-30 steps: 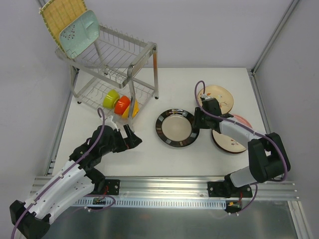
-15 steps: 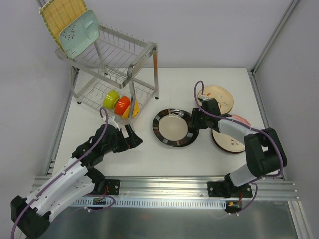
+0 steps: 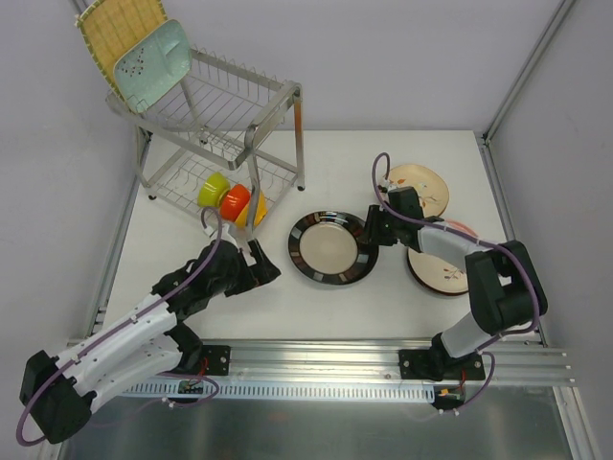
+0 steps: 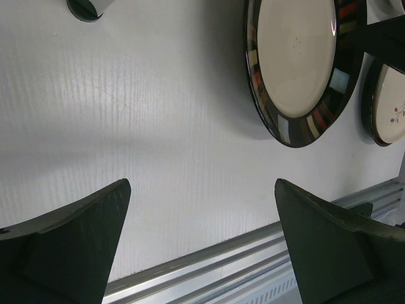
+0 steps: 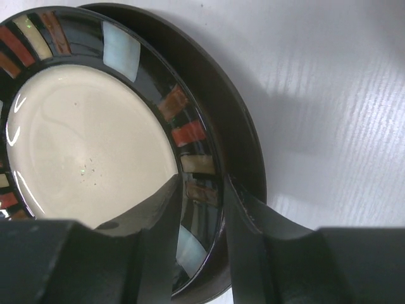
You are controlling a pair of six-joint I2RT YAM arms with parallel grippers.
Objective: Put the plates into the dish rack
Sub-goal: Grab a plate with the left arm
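Observation:
The round dark-rimmed plate [image 3: 330, 247] [image 5: 88, 139] [image 4: 294, 57] lies on the white table at centre. My right gripper [image 3: 370, 230] [image 5: 205, 190] is closing on its right rim, one finger on the patterned band and the other under the outer edge. My left gripper [image 3: 262, 264] [image 4: 201, 187] stands open just left of that plate, holding nothing and low over the table. In the dish rack [image 3: 220, 105] at the back left, a yellow woven plate [image 3: 120, 29] and a pale teal plate [image 3: 153, 62] lean on the top tier.
A cream floral plate [image 3: 421, 187] and a dark-rimmed cream plate [image 3: 442, 273] [image 4: 386, 95] lie to the right, over a pink one [image 3: 469, 230]. Green [image 3: 213, 189], orange [image 3: 235, 201] and yellow [image 3: 257, 211] bowls sit on the rack's lower tier. A rack leg [image 4: 88, 7] stands nearby.
The right gripper has slid the dark-rimmed plate to the left across the table. The left gripper has moved down a little, closer to the plate's left edge.

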